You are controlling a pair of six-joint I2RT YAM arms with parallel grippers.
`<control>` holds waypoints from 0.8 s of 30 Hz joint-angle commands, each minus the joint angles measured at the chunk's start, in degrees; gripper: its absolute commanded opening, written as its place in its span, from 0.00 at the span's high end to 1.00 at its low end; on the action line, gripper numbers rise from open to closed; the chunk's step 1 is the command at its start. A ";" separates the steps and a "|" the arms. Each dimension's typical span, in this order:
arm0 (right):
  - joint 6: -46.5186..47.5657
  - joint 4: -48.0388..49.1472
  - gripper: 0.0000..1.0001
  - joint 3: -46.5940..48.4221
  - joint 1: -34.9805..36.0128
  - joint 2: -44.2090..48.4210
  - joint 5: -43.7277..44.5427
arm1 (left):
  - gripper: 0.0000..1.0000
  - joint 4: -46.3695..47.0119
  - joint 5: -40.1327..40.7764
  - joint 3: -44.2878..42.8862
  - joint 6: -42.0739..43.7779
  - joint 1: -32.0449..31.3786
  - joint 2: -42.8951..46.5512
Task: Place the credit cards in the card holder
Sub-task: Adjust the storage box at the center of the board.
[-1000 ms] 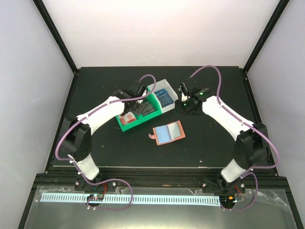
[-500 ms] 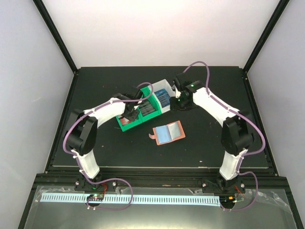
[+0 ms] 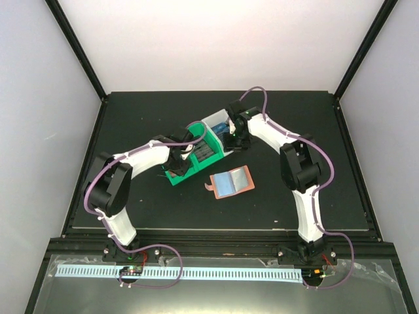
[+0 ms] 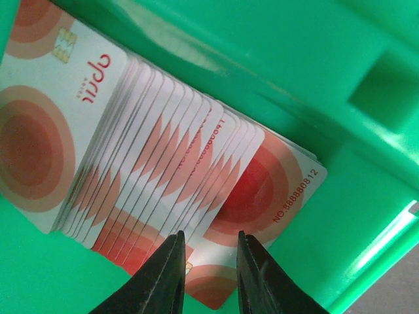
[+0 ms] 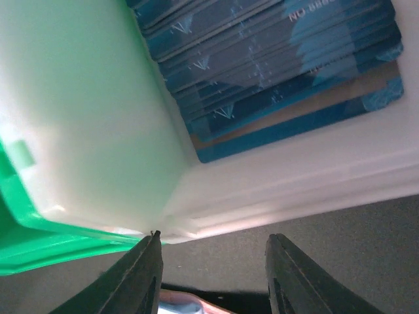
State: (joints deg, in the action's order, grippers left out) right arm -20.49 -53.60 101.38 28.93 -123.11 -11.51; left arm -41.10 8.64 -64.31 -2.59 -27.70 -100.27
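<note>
Card holder: a small salmon-brown, leather-like folding card holder (image 3: 230, 181) lies open with its pale blue pockets up on the black table (image 3: 131, 111). It is nearest the arm bases and apart from both tools, and no card shows in it.
Green bin: a green plastic bin (image 4: 314, 78) sits at 10 o'clock from the holder. It holds a fanned stack of thin white credit cards (image 4: 131, 163) with red rings.
Left tool: the left tool (image 4: 209, 239) is down inside this bin. Its fingers stand close together with a narrow gap, tips at the 6 o'clock edge of the fan. I cannot tell whether a card is pinched.
Step in hand: probably taking one card. The cards overlap tightly, so the grip should catch only the outermost edge and lift straight up, or neighbouring cards may drag along.
White bin: a white plastic bin (image 5: 294, 176) is set against the green one, at 12 o'clock from the holder. It holds stacked blue credit cards (image 5: 281, 65).
Right tool: the right tool (image 5: 215, 237) hovers over the white bin's corner with its fingers spread and nothing between them.
In the way: the bin walls hem in both stacks. The two arms also sit close together, so the carry to the holder needs care.
</note>
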 commanded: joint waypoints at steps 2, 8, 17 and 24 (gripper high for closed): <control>-0.08 -1.73 0.55 2.33 0.60 -2.14 -0.09 | 0.75 -0.40 -8.69 1.18 -0.60 -0.40 2.84; 0.48 0.56 0.54 3.00 0.60 -4.78 -1.02 | 0.72 0.99 -17.51 1.52 1.67 -0.83 3.57; -2.08 5.83 0.50 -1.94 0.65 2.03 -2.58 | 0.50 -1.37 -4.35 -0.81 -2.48 -1.21 6.02; -6.82 15.96 0.41 -14.96 1.56 11.19 -12.15 | 0.47 -5.01 -0.14 -3.44 -2.78 -0.46 7.76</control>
State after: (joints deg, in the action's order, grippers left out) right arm -24.27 -45.12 89.25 29.39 -115.42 -16.71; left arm -43.29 4.62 -64.47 -4.82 -28.58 -93.71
